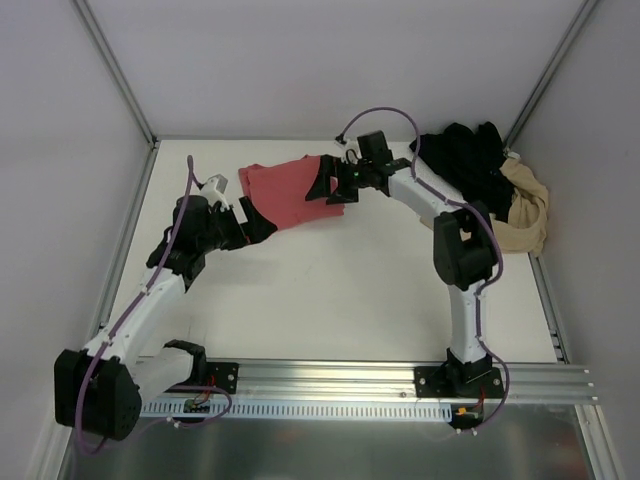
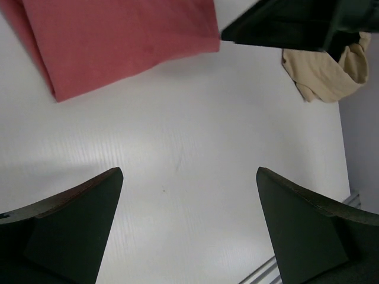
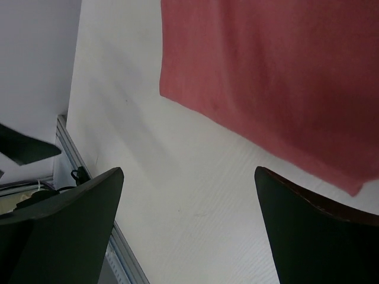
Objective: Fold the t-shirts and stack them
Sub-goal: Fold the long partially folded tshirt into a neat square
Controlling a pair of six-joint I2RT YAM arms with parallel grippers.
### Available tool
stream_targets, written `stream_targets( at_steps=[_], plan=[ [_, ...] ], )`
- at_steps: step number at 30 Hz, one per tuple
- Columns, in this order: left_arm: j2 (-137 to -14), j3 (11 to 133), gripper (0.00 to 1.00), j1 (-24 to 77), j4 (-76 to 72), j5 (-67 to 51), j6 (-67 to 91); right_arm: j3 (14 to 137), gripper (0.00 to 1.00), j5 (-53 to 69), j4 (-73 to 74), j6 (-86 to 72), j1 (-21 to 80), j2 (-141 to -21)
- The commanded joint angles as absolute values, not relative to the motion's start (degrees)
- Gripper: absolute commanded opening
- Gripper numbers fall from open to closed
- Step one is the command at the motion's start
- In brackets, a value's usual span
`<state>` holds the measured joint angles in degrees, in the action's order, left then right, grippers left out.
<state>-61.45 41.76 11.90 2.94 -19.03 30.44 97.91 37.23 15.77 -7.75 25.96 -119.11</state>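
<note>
A coral-red t-shirt [image 1: 285, 192] lies folded and flat at the back middle of the table. It fills the top left of the left wrist view as the red t-shirt [image 2: 118, 41] and the top right of the right wrist view as the red t-shirt [image 3: 272, 77]. My left gripper [image 1: 260, 226] hovers at its near left corner, open and empty [image 2: 189, 177]. My right gripper [image 1: 328, 190] hangs over its right edge, also open and empty [image 3: 189, 174]. A black t-shirt [image 1: 470, 160] and a beige t-shirt [image 1: 525, 212] lie crumpled at the back right.
The table [image 1: 330, 300] is white, with grey walls on three sides and metal posts in the back corners. A ribbed metal rail [image 1: 350, 380] carrying both arm bases runs along the near edge. The beige t-shirt [image 2: 325, 77] shows behind the right arm's black finger [image 2: 284, 26].
</note>
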Motion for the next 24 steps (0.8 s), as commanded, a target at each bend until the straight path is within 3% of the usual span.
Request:
stream_targets(
  at_steps=[1, 7, 11, 14, 24],
  plan=[
    [-55.4, 39.3, 0.99, 13.6, 3.6, -21.7, 30.1, 102.4, 1.0, 46.3, 12.5, -11.9, 26.9, -125.1],
    [-45.3, 33.9, 0.99, 14.6, 4.5, -23.3, 30.7, 109.5, 1.0, 50.5, 1.9, -20.2, 27.3, -136.0],
    [-42.5, 33.5, 0.99, 14.9, 7.4, -23.1, 29.5, 114.3, 0.99, 48.9, 4.2, -20.7, 27.6, -140.3],
    [-42.3, 34.6, 0.99, 14.9, 8.6, -23.4, 28.9, 113.4, 0.99, 41.2, 10.8, -18.2, 27.5, -139.6],
    [-41.4, 37.5, 0.99, 14.8, 10.7, -24.3, 28.7, 84.1, 0.99, 17.0, 14.2, -15.4, 27.5, -122.0]
  ],
)
